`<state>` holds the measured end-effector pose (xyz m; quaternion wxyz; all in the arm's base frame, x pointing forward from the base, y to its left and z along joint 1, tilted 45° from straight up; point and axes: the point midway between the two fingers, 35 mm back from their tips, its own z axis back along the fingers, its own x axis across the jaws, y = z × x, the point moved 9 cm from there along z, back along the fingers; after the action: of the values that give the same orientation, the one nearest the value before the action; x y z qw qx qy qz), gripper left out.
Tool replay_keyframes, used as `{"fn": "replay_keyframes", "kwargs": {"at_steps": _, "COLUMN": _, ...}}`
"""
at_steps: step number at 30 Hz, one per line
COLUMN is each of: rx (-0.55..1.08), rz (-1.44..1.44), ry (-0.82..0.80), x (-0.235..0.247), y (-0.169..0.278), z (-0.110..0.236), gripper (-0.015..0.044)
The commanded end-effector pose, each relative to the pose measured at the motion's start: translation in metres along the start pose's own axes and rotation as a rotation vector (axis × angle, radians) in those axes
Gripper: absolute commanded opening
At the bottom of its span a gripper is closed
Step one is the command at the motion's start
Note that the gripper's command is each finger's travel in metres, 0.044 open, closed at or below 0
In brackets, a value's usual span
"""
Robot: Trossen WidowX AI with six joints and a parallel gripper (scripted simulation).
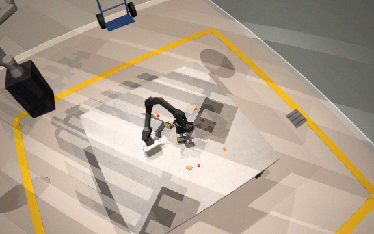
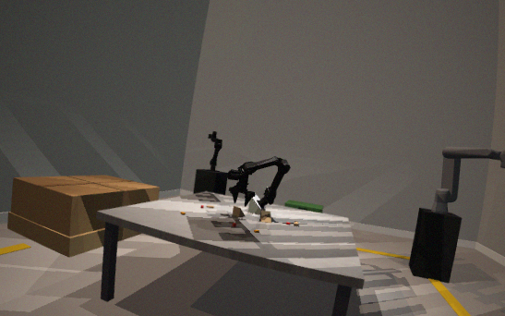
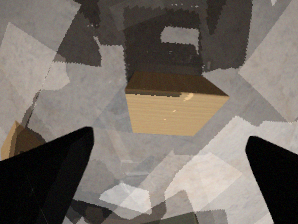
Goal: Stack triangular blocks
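Hovering: gripper (image 3: 166,183) is hanging above the table (image 2: 294,251), pointing down, touching nothing.
Jaws: standing spread wide, nothing between them; both dark fingers are framing the lower corners of the wrist view.
Target block: a tan triangular block (image 3: 174,110) is lying on the table straight ahead of the jaws, centred between the finger lines but beyond the tips, apart from them; its lit tan face is turned toward the jaws, with a darker brown face above it.
Second block: another tan block (image 1: 169,124) is sitting off to one side of the jaws, near the arm's forearm in the top view; how it is oriented is too small to tell.
Clutter: small orange pieces (image 1: 189,167) and red balls (image 1: 198,165) are lying scattered on the table, well apart from the jaws.
Arm: arching from its base (image 1: 151,148) out over the table.
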<state>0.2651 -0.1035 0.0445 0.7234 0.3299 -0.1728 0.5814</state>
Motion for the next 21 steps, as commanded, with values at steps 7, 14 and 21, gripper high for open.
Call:
{"fn": "replay_keyframes", "kwargs": {"at_steps": 7, "rx": 0.000, "rz": -0.007, "ry": -0.006, "x": -0.001, "y": -0.001, "z": -0.017, "gripper": 0.0440}}
{"fn": "replay_keyframes", "kwargs": {"at_steps": 14, "rx": 0.000, "rz": -0.007, "ry": -0.007, "x": -0.001, "y": -0.002, "z": -0.028, "gripper": 0.0440}}
{"fn": "replay_keyframes", "kwargs": {"at_steps": 21, "rx": 0.001, "rz": -0.007, "ry": -0.008, "x": -0.001, "y": -0.002, "z": -0.040, "gripper": 0.0440}}
